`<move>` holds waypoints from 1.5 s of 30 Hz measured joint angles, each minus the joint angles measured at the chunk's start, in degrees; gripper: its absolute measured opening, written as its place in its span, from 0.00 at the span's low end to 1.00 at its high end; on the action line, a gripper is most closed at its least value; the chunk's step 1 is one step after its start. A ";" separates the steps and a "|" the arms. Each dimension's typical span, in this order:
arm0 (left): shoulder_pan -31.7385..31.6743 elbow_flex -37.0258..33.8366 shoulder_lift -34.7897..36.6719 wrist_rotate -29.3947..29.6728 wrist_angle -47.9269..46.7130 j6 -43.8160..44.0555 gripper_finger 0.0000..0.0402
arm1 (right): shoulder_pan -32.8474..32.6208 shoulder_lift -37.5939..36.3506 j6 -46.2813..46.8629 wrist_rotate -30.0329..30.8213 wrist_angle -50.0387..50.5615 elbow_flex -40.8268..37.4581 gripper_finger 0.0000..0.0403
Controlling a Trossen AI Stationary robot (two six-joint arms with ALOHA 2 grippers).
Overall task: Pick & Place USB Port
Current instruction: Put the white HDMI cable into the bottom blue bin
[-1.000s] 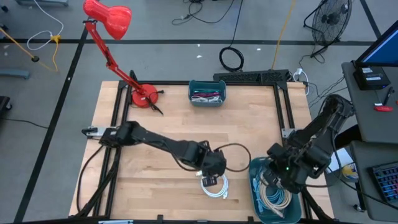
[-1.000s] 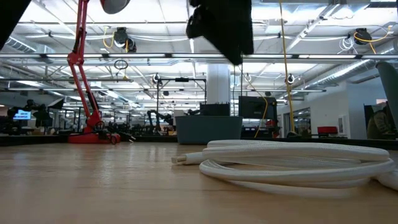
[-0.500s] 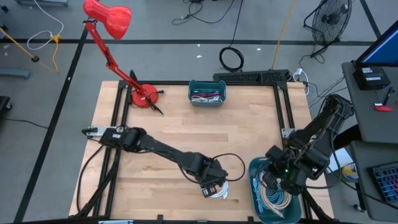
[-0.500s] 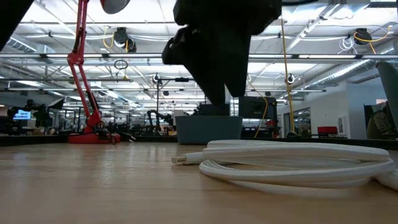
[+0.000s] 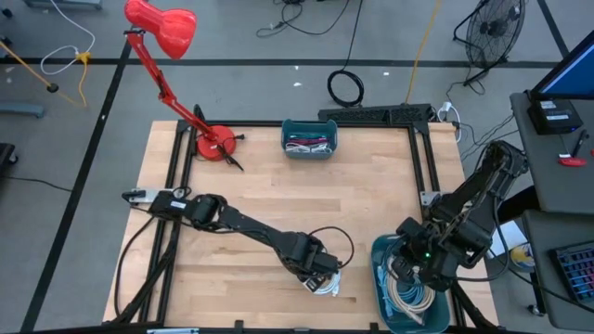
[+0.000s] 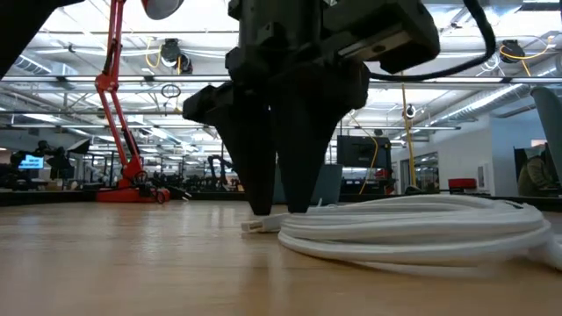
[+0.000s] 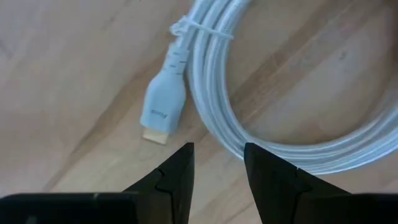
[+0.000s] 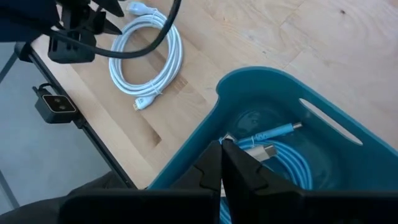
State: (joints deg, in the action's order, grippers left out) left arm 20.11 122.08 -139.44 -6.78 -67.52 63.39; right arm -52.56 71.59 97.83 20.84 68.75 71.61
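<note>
A white coiled cable [image 5: 327, 284] lies flat on the wooden table near its near edge; its white plug [image 7: 163, 112] rests beside the coil [image 7: 214, 87]. My left gripper [image 5: 319, 269] is open and points down over the coil. In the low view its fingertips [image 6: 279, 209] reach table height at the coil's [image 6: 413, 228] plug end. In the left wrist view its fingers [image 7: 217, 171] stand on either side of bare wood at the coil's outer edge. My right gripper [image 8: 221, 163] is shut and waits above the teal bin [image 5: 379, 252]. My left gripper comes from above, pointing down, with its open fingers [image 7: 177, 171] at the coil's outer edge next to the plug. I cannot tell whether the fingers touch the cable. The coil lies on the table.
The teal bin [image 8: 273, 87] at the near right corner holds blue and pale cables [image 8: 273, 134]. A second teal bin [image 5: 309, 137] sits at the far edge, and a red desk lamp's base [image 5: 212, 144] stands at the far left. Bare wood spreads across the table's middle.
My left gripper has moved toward the table's near edge and come down from above the coil until its fingertips stand at table height by the plug end. The right arm has kept still.
</note>
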 joint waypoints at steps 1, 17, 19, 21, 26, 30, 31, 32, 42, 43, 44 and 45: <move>0.05 0.00 -0.26 -0.12 0.72 -0.31 0.36 | 0.00 -0.01 0.03 0.00 -0.04 0.00 0.00; -1.24 0.09 -0.74 -0.63 3.39 1.78 0.36 | 0.00 0.00 0.07 -0.01 -1.33 0.00 0.00; -1.19 0.09 -0.74 -0.06 4.01 3.01 0.36 | 0.00 0.00 0.07 0.00 -1.33 0.00 0.00; -1.21 0.09 -0.74 0.30 4.41 4.98 0.36 | 0.00 0.01 0.07 0.00 -1.33 0.00 0.00; -1.28 0.09 -0.71 -0.72 6.11 7.31 0.36 | 0.00 0.01 -0.01 0.00 -1.32 0.00 0.00; -1.24 0.04 0.79 0.02 6.84 7.44 0.36 | 0.00 0.01 -0.42 0.02 -1.29 0.00 0.00; -1.27 0.04 1.59 0.41 7.01 7.46 0.36 | 0.01 0.01 -0.70 0.04 -1.29 0.00 0.00; -1.38 0.05 2.14 0.96 7.27 7.46 0.36 | 0.07 0.01 -0.85 0.03 -1.29 0.00 0.00; -2.38 0.07 3.77 0.62 8.11 7.96 0.36 | 0.46 -0.01 -1.87 0.07 -1.27 0.00 0.00; -2.28 0.07 3.77 0.82 8.18 8.32 0.36 | 0.46 0.01 -1.87 0.07 -1.28 0.00 0.00; -2.18 0.07 3.77 1.17 8.16 8.66 0.36 | 0.46 -0.01 -1.88 0.07 -1.29 0.00 0.00; -2.15 0.07 3.77 1.42 8.16 8.77 0.36 | 0.46 0.01 -2.00 0.07 -1.29 0.00 0.00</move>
State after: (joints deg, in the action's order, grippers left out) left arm 17.96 122.15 -135.68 -5.37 -59.36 72.16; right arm -52.10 71.59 95.83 20.91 67.46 71.61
